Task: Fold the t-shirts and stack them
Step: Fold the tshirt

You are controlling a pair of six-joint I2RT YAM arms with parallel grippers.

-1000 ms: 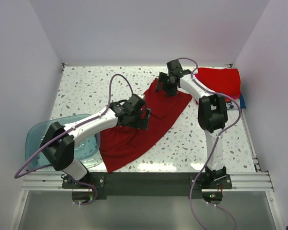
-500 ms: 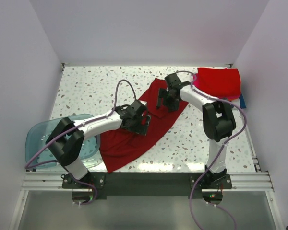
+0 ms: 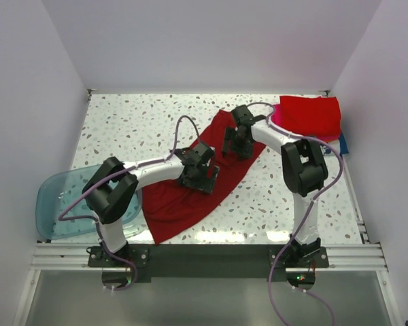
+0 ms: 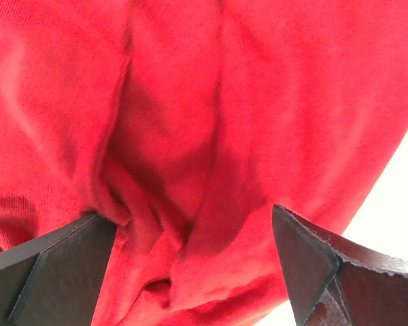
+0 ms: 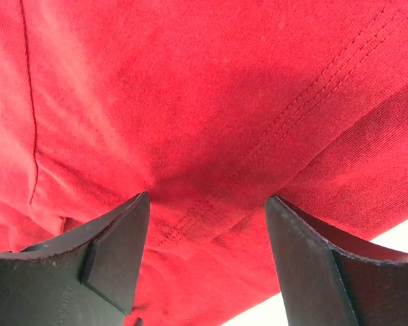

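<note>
Where the t-shirt (image 3: 180,204) bunches — left gripper (image 4: 190,227), right gripper (image 5: 207,204) both wide, inside its edges.

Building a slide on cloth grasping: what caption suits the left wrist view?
Left pincer, open, straddling a bunched fold of the dark red t-shirt.

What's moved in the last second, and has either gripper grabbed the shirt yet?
The right gripper came from the dark red shirt's far corner toward the near edge, onto its middle. The left gripper slid a little right and nearer, its elbow swinging in. Both sit on the cloth with jaws open; no grasp shows. The shirt barely shifted; the folded stack and tub stayed put.
</note>
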